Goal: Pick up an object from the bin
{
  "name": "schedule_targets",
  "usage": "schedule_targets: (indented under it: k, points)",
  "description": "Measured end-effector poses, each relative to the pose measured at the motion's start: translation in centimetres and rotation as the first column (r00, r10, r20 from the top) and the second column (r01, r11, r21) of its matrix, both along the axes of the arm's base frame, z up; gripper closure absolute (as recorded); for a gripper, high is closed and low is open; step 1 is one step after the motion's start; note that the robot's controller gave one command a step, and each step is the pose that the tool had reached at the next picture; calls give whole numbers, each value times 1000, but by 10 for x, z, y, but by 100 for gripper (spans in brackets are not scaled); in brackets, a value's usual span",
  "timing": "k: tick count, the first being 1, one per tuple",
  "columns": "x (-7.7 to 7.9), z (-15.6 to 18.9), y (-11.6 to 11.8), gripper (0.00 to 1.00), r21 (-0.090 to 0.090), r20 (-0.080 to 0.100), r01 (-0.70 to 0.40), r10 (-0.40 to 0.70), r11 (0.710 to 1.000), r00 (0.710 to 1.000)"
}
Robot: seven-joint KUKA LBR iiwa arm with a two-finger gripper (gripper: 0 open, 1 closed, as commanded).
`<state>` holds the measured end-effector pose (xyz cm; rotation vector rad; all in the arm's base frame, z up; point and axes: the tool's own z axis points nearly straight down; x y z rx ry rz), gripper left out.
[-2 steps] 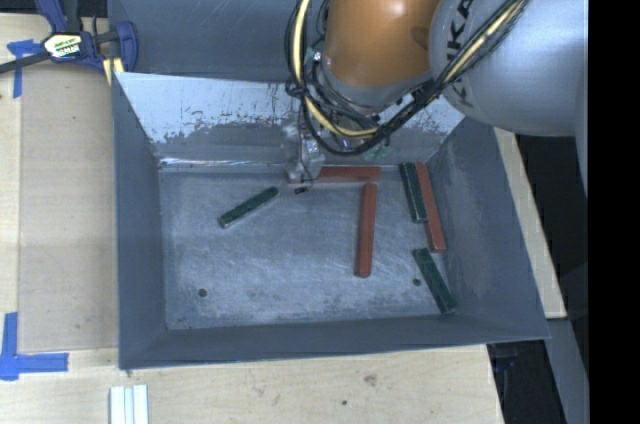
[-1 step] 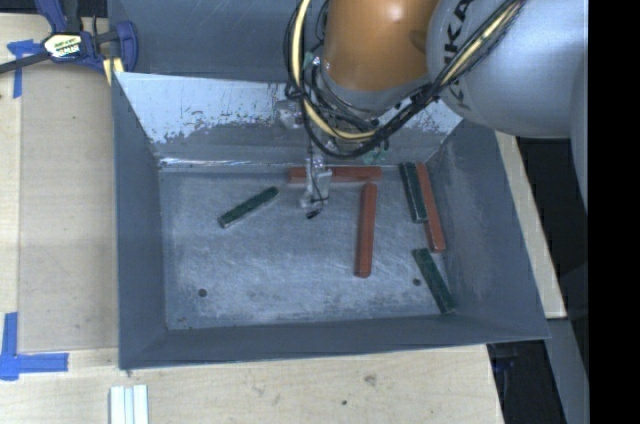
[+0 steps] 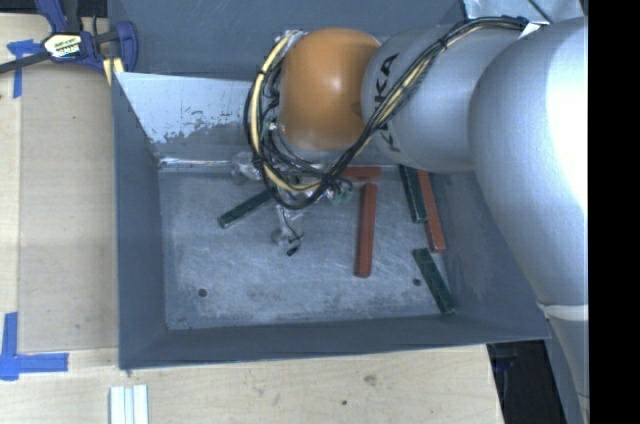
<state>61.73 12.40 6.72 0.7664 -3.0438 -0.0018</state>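
Observation:
My gripper (image 3: pixel 288 234) hangs below the wrist over the middle of the bin floor, its tip close to the grey bottom. A dark green flat stick (image 3: pixel 243 210) lies just to its left, slanting up towards the wrist, with its right end hidden under the arm. A reddish-brown stick (image 3: pixel 365 230) lies upright in the view a short way to the gripper's right. Nothing shows between the gripper's tips.
At the bin's right side lie another reddish-brown stick (image 3: pixel 433 217), a dark green stick (image 3: pixel 411 195) beside it and a third dark green stick (image 3: pixel 435 280) near the front right corner. The arm and its orange cover hide the back middle of the bin.

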Motion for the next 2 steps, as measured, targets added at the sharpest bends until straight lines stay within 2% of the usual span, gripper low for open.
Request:
schedule_targets:
  k: [1, 2]
  points:
    - [2, 4, 1, 100, 2, 7, 3, -3, 1000, 1000]
    - [4, 155, 63, 100, 1, 15, -336, 336, 942, 942]
